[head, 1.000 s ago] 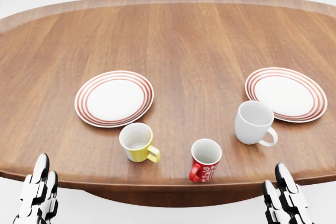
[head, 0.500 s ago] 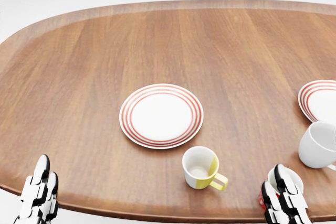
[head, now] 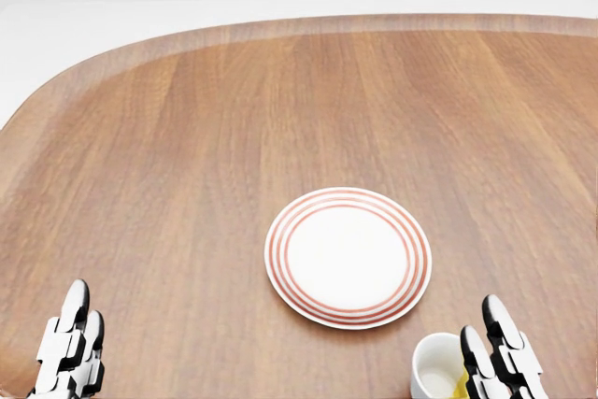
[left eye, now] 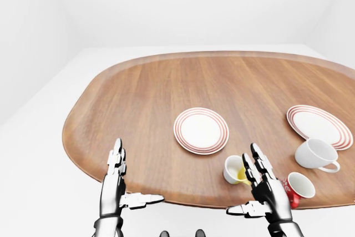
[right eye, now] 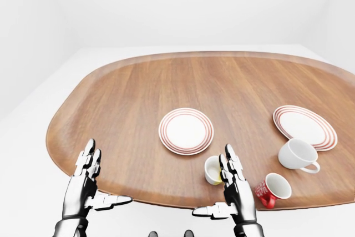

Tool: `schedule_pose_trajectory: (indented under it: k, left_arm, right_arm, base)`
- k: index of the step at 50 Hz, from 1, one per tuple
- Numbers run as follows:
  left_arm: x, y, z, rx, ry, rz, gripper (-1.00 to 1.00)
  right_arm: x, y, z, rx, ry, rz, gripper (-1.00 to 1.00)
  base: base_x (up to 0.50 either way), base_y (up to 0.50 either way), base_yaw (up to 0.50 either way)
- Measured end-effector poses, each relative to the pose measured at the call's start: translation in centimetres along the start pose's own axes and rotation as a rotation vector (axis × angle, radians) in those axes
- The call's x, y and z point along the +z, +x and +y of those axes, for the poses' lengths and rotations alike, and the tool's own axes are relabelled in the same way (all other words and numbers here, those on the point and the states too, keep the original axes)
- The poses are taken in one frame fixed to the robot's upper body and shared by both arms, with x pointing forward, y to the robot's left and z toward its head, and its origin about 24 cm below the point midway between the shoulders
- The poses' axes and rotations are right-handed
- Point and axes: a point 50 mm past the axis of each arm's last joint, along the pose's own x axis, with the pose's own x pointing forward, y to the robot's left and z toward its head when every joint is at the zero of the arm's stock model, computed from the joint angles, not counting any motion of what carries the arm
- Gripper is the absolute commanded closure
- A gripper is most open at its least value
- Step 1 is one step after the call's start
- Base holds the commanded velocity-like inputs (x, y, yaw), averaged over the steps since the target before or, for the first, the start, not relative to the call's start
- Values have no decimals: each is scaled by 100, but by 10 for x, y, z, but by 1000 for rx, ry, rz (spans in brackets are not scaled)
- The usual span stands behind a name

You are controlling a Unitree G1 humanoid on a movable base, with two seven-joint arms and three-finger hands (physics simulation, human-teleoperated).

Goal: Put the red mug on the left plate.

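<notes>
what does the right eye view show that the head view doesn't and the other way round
Only the right-eye view shows the red mug, the white mug and the right plate, plus more of both hands. The head view adds no object of its own; it only shows the left plate closer up. Both show that plate, the yellow mug, the wooden table, and the open left hand and right hand, neither holding anything.

Red mug (right eye: 272,189) apparently upright, table (right eye: 133,98) edge.
</notes>
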Motion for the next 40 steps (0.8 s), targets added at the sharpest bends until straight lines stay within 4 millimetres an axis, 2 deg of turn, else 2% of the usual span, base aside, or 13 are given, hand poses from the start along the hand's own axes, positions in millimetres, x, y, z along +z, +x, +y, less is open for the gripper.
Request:
schedule_pose_trajectory:
  k: [23, 40]
  left_arm:
    - [-1, 0, 0, -2, 0, 3, -100]
    - [2, 1, -1, -1, 2, -9, -100]
  right_arm:
    - [0, 2, 2, 6, -9, 3, -100]
    - [1, 1, 4, 42, -7, 2, -100]
  base:
    - [50, 17, 0]
    - [50, -6, 0]
